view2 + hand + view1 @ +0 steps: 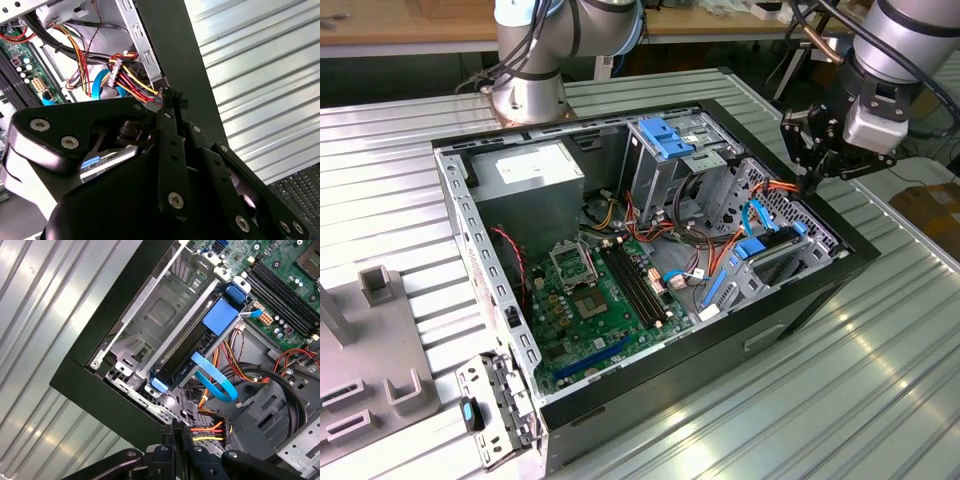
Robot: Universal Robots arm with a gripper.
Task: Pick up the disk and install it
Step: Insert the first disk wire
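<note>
1. The open black computer case [790,320] lay on the ribbed metal table [880,400].
2. The flat dark disk with bright blue rails [200,342] sat in the metal bay at the case's edge.
3. The black gripper [810,150] hovered just above that edge, near the disk, fingers closed on a bundle of power cables.

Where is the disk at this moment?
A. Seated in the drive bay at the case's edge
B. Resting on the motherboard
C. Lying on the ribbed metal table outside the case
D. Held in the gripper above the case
A: in the first wrist view the disk, with its blue rails, sits in the metal bay by the case wall, apart from the gripper.
</note>
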